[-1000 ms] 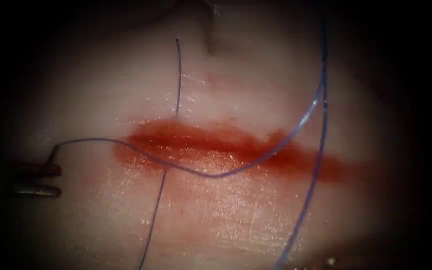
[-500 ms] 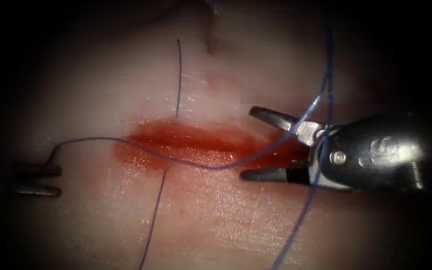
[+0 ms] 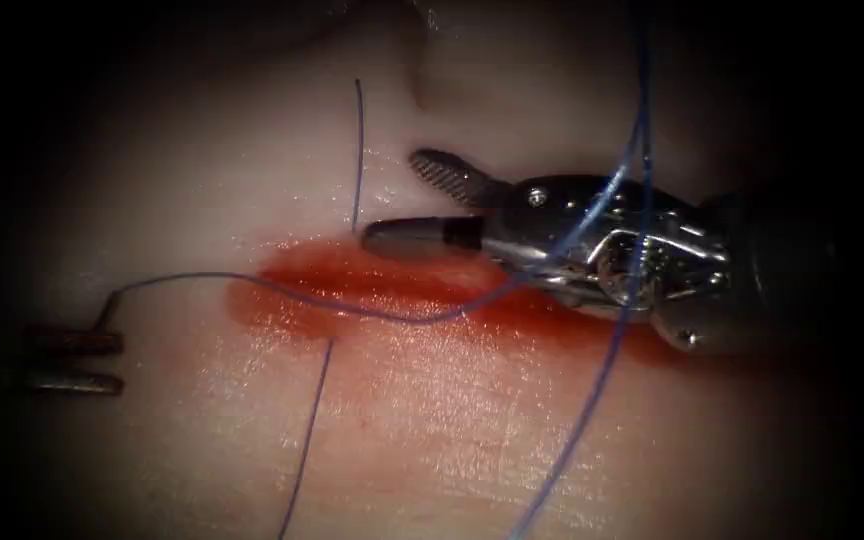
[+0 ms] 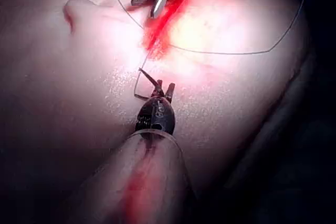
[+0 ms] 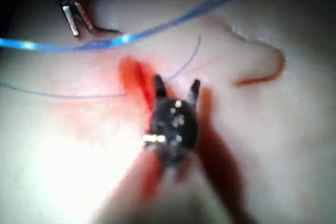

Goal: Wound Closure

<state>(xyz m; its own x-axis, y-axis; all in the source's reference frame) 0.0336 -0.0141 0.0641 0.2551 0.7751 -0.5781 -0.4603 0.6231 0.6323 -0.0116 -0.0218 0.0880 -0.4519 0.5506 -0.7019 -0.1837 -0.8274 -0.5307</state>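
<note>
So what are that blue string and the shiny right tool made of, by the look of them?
The thread looks like a thin, smooth synthetic strand: blue, even and glossy where light catches it, though the exact material can't be told. The right tool looks like polished metal: bright reflections on its body, a ridged inner face on one of its open, empty jaws.

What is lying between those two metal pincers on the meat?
In the endoscope view, between the left tool and the right tool: bare tissue, thread and red fluid.
</note>
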